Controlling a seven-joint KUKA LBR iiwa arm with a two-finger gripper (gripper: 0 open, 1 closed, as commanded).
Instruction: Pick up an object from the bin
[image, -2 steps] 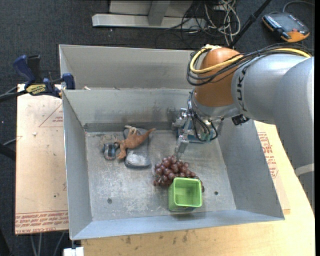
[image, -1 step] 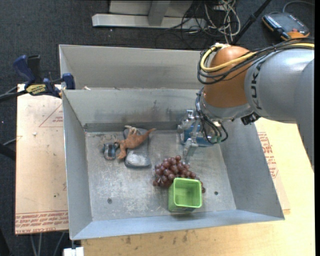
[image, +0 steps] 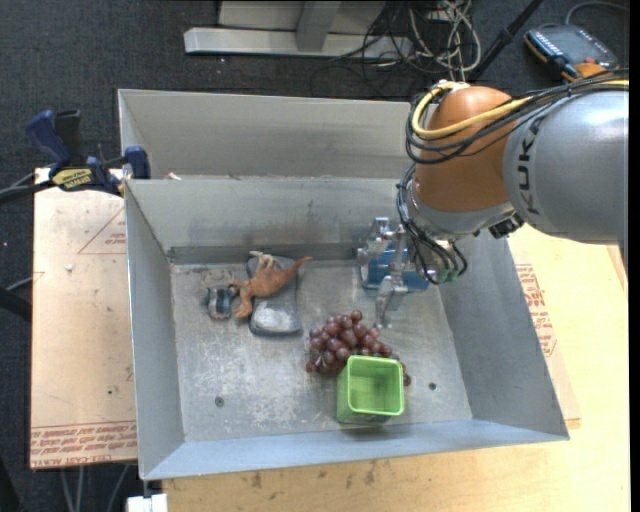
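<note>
The thing nearest my hand (image: 386, 300) is a bunch of dark purple grapes (image: 342, 343), small round berries clustered together, lying on the floor of the grey metal bin (image: 200, 400) a little right of its middle and toward the near wall. My hand hangs just beyond the bunch, over its far right edge, above bare metal. It points down into the bin, and its blue body sits under my wrist. I cannot tell whether it is open or closed from this angle.

Touching the near side of the grapes is a light green square plastic cup (image: 372, 387), upright with its mouth open to the camera, close to the bin's near wall. To the left of the grapes, apart from them, lies a flat grey-blue rounded piece like a pebble (image: 274, 319). An orange toy animal with a long tail (image: 268, 281) lies across it, near the far wall. Left of both, beside the toy, is a small blue and grey object (image: 218, 300) that I cannot identify.

Above my hand is the rounded orange cover (image: 465, 150) on my wrist, with yellow and black cables (image: 440, 110) looped over it. My grey arm (image: 580, 160) comes in from the right.
</note>
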